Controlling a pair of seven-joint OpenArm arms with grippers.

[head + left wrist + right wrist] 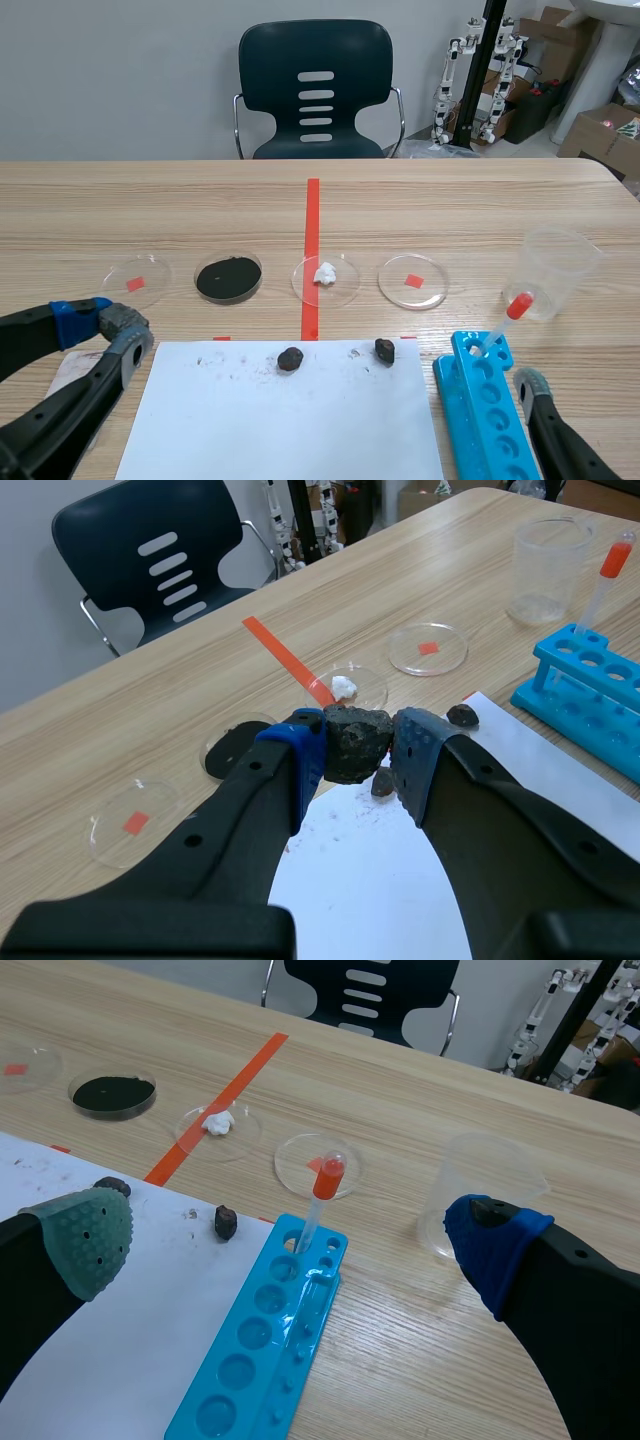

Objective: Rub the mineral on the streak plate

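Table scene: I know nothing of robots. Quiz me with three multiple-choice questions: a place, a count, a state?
1. Where does the red-capped dropper stand? A in the cup; B in the blue rack; C on the paper.
2. How many round dishes lie in the row? A two; B six; C four.
3. The left gripper is: A shut on a dark rock; B open; C shut on nothing.
Answers: B, its tip sits in a rack hole; C, four lie side by side; A, the rock is clamped in it.

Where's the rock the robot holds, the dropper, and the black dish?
rock (357, 745), left wrist view, its front face.
dropper (327, 1175), right wrist view, its red bulb.
black dish (229, 277), scene view, its dark middle.
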